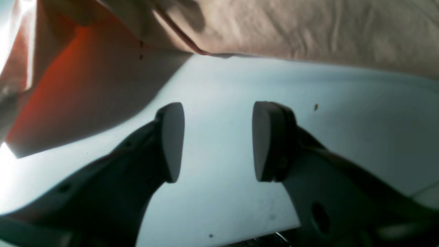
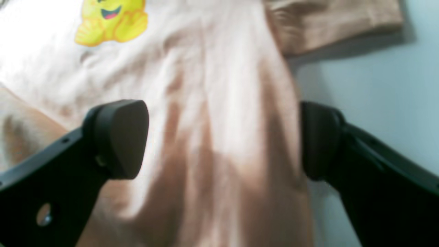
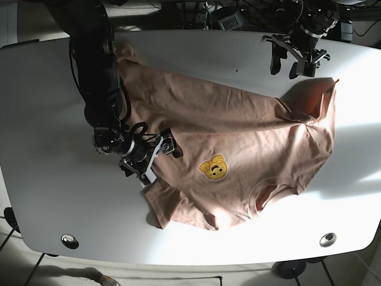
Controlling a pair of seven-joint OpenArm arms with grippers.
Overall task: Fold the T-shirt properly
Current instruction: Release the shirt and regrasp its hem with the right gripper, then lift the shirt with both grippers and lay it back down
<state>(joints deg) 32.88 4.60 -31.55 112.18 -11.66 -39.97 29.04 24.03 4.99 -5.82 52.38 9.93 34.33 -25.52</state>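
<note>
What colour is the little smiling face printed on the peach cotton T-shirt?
Bright yellow smiling face print with a red mouth, clearest in the right wrist view.

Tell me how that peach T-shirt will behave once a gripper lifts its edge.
The T-shirt will probably be floppy: it lies wrinkled, with a sleeve already flipped over. It likely drapes and sags from any pinch point. It looks thin and light, so the open right gripper, straddling its side edge, may drag the cloth across the smooth table rather than lift it cleanly.
</note>
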